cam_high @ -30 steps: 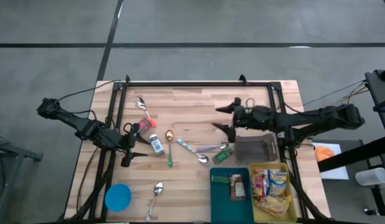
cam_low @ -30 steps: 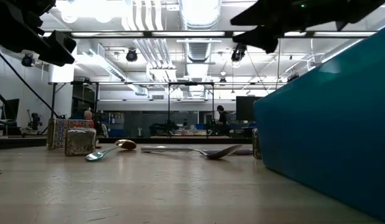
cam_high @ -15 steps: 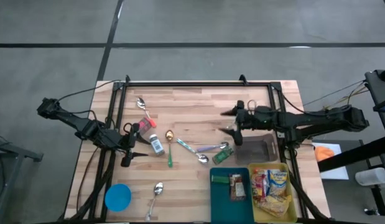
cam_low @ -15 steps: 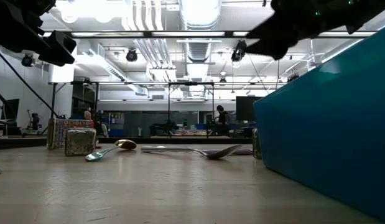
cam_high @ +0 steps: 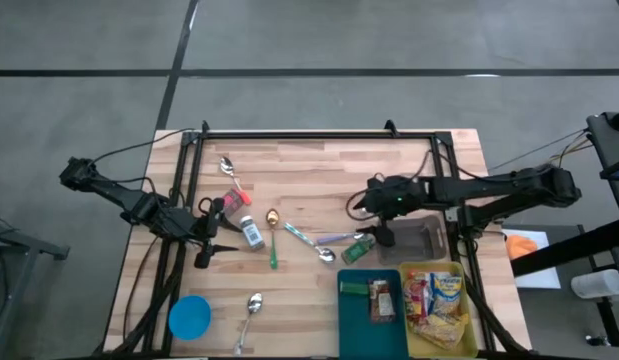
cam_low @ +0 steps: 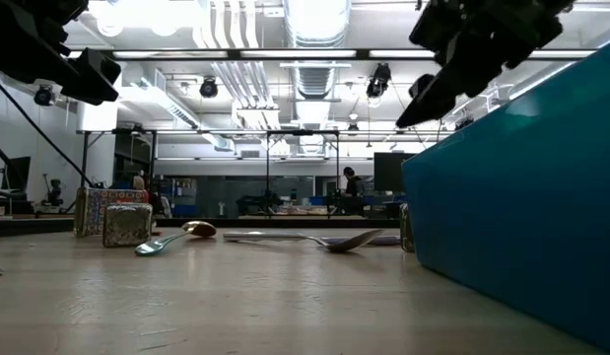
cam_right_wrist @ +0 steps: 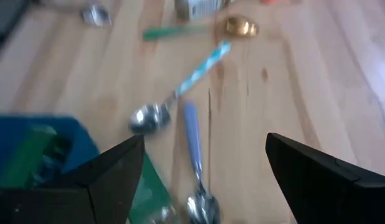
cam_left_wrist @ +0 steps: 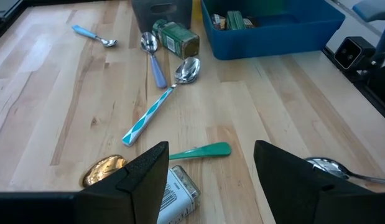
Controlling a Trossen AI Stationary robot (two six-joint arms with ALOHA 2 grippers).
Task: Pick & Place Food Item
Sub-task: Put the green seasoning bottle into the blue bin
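Here your wooden table [cam_high: 319, 165] is carrying the clutter, and the blue bin [cam_high: 369, 298] is sitting just below your right gripper [cam_high: 372, 212], which is hanging released, jaws spread and empty. The green spice jar [cam_high: 358, 249] is lying between that gripper and the bin. Well apart, your left gripper [cam_high: 217, 229] is waiting open beside a small white-labelled bottle [cam_high: 252, 234].

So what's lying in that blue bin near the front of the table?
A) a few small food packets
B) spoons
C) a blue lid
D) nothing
A: seen from above, the blue bin holds a few small food packets, while the spoons lie out on the table and the blue lid sits far off near the opposite front corner.
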